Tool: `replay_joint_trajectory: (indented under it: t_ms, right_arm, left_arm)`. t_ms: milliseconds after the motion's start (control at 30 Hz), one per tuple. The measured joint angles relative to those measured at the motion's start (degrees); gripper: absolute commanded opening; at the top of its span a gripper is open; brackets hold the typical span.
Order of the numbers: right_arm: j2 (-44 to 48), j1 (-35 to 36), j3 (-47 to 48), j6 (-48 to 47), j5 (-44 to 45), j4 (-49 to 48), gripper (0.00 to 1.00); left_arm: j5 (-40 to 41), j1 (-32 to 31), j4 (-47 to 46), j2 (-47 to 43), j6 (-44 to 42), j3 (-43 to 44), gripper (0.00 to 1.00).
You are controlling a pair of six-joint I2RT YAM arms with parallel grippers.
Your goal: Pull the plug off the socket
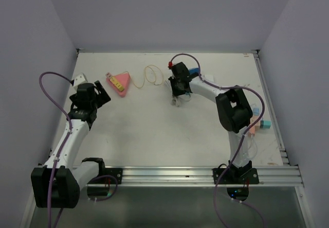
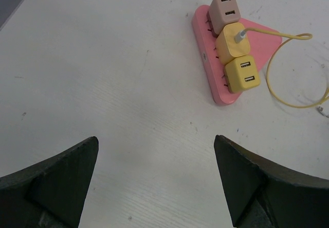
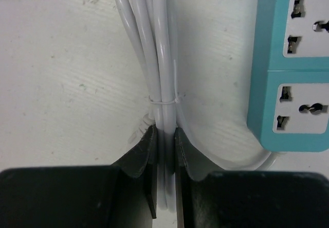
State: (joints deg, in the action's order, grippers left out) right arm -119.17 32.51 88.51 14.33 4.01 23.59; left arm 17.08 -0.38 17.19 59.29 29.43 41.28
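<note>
**Q:** At left, what does the left gripper point(image 2: 157, 187) face?

**A:** Its jaws are spread wide and empty over bare table. Ahead lies the pink socket block point(image 2: 259, 45), carrying three cube plugs in a row. The middle yellow plug point(image 2: 232, 44) looks light, rigid and smooth, so grip its flat sides. The block may lift with it.

**Q:** And at right?

**A:** The right gripper point(image 3: 164, 151) is clenched on a tied white cord point(image 3: 159, 58) beside the teal power strip point(image 3: 266, 84). There is open room all around the block.

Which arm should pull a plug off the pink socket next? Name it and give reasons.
Left, likely. The left gripper is open and faces the pink socket and its three plugs. The right gripper is shut on a white cable beside a teal power strip.
</note>
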Motion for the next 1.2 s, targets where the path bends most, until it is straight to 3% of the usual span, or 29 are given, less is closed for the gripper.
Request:
replay_joint_trajectory:
  t_ms: [100, 133, 333, 500, 667, 933, 1200]
  right_arm:
    - [-0.44, -1.40, 1.14, -0.07, 0.02, 0.15, 0.17]
    - [-0.44, -1.62, 1.25, -0.11, -0.02, 0.26, 0.28]
    - [1.62, -1.40, 0.02, 0.07, -3.06, -0.20, 0.66]
    - [11.08, -1.03, -4.61, 0.31, -7.06, -0.68, 0.80]
    - [22.12, -0.96, -8.48, 0.26, -8.28, -1.11, 0.87]
    - [35.95, -0.96, -20.33, 0.61, -10.78, -2.36, 0.89]
    - [44.19, -0.96, -30.82, 1.88, -11.72, -2.67, 0.89]
  left_arm:
    - [-0.28, 0.00, -0.02, 0.00, 0.00, 0.00, 0.98]
    - [-0.42, 0.00, -0.02, 0.02, 0.00, 0.00, 0.98]
    - [-1.53, 0.00, -0.42, 0.61, -0.02, 0.00, 0.98]
    - [-3.45, 0.00, -0.46, 1.86, -0.07, 0.00, 0.98]
    - [-6.27, 0.00, -1.31, 3.32, -0.11, 0.00, 0.99]
    - [-11.43, 0.00, -2.49, 8.20, 0.76, 0.55, 0.99]
    - [-11.23, -0.50, -2.51, 19.41, 6.25, 10.40, 0.95]
